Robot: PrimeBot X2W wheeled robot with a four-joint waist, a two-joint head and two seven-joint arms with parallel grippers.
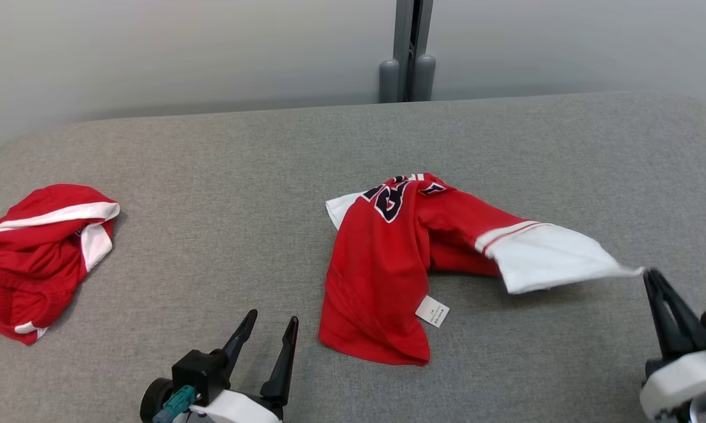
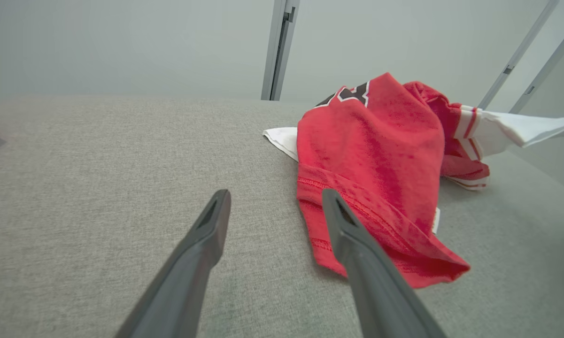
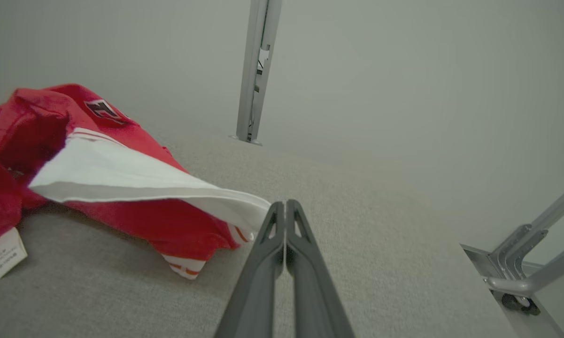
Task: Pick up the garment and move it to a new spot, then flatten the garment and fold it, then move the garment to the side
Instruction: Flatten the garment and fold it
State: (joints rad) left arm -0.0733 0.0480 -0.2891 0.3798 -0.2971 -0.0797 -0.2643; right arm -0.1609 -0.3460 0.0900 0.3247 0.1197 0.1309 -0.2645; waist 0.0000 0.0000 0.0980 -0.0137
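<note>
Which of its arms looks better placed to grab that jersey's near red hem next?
Probably the left. The left gripper stands open right beside the near hem of the jersey, while the right gripper is shut and appears to be pinching the tip of the white sleeve, holding it lifted.

Print on garment (image 1: 382, 264) label (image 1: 432, 311) illegible
</note>
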